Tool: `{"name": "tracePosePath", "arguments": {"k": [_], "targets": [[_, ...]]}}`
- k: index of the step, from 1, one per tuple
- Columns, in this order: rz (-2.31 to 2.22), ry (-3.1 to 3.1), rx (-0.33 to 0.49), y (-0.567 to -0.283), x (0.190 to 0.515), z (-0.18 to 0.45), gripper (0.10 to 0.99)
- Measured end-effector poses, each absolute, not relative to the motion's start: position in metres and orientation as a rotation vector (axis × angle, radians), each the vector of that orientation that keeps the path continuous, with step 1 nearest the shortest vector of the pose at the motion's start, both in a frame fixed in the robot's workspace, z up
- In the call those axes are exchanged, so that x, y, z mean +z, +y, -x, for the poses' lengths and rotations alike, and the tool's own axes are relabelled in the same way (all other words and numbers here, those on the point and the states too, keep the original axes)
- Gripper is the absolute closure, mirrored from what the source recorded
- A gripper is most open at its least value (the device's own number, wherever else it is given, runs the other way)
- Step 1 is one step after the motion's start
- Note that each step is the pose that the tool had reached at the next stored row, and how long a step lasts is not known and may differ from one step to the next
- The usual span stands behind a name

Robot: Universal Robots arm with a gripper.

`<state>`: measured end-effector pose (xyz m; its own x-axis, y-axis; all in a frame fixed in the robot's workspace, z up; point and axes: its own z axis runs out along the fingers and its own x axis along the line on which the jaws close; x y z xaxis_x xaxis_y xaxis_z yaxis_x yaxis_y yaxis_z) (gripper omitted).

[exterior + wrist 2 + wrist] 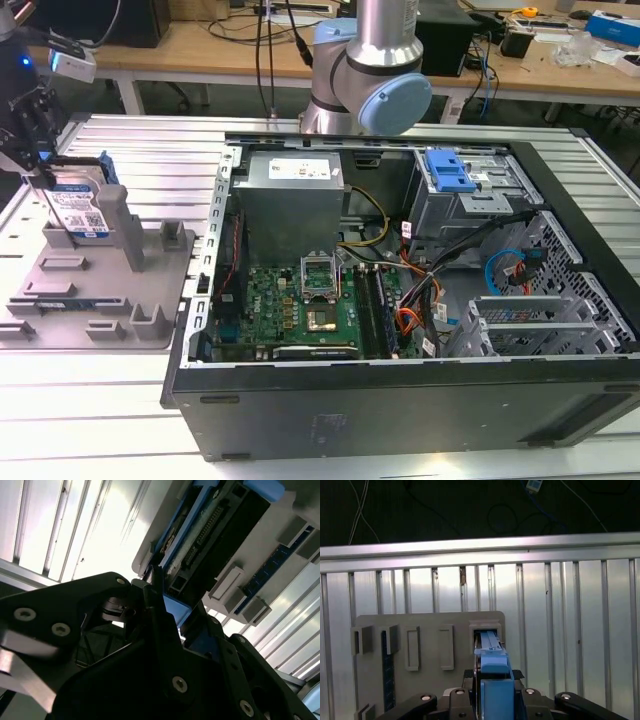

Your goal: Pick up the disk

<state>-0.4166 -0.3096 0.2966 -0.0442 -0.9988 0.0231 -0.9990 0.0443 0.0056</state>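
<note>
The disk [78,208] stands on edge in a slot at the back of the grey fixture [100,290], at the exterior view's left; its blue-and-white label faces the camera. My gripper [55,178] comes down on its top edge, one finger on each flat side, and looks shut on it. In the first wrist view the disk's blue side rail [493,672] runs straight out between the black fingers of the gripper [493,685], toward the fixture's slot [486,629]. The second wrist view shows the disk's connector end [207,532] beyond the gripper [170,605].
An open computer case [400,400] takes up the middle and the exterior view's right, with a motherboard, cables and a blue drive-bay bracket [447,170] inside. The arm's base [370,80] stands behind the case. The fixture's upright posts [125,225] rise beside the disk. Ribbed metal tabletop [570,620] lies all around.
</note>
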Motion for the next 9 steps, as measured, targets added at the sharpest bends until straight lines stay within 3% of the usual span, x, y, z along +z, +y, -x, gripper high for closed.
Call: {"name": "tracePosePath", "arguments": {"k": [9], "targets": [[-2.158, -2.254, 0.019, -0.3096, 0.2994, 0.4166, 0.718]]}}
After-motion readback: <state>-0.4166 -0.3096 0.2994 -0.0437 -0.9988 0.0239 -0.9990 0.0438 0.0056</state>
